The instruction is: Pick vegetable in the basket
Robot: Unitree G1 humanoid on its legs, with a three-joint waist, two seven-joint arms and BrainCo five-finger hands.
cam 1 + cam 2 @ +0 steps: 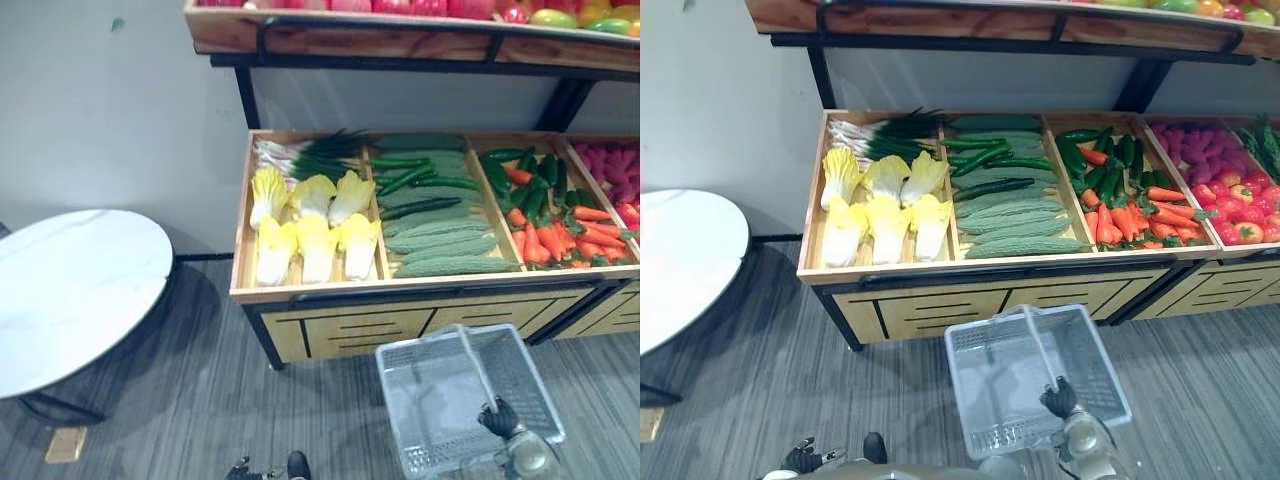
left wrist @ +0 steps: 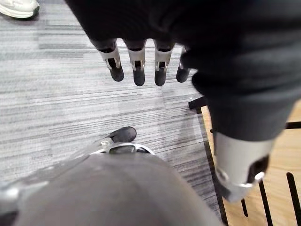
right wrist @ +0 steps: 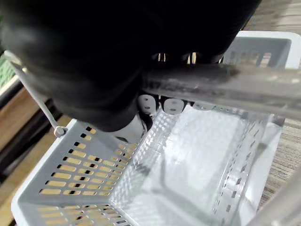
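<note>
A pale grey plastic basket (image 1: 440, 420) hangs in front of the wooden vegetable stand (image 1: 420, 290), with nothing inside it. My right hand (image 1: 497, 417) is shut on the basket's handle (image 3: 221, 87), fingers curled round the bar. In the stand lie yellow-white cabbages (image 1: 310, 225), green onions (image 1: 300, 155), cucumbers and bitter gourds (image 1: 430, 215), peppers and carrots (image 1: 545, 215). My left hand (image 2: 141, 61) hangs low at my left side above the carpet, its fingers straight and holding nothing.
A round white table (image 1: 70, 290) stands at the left. An upper shelf (image 1: 400, 30) with fruit overhangs the stand. Grey carpet (image 1: 180, 400) lies between table and stand. A white shoe (image 2: 19, 7) of a person shows on the floor.
</note>
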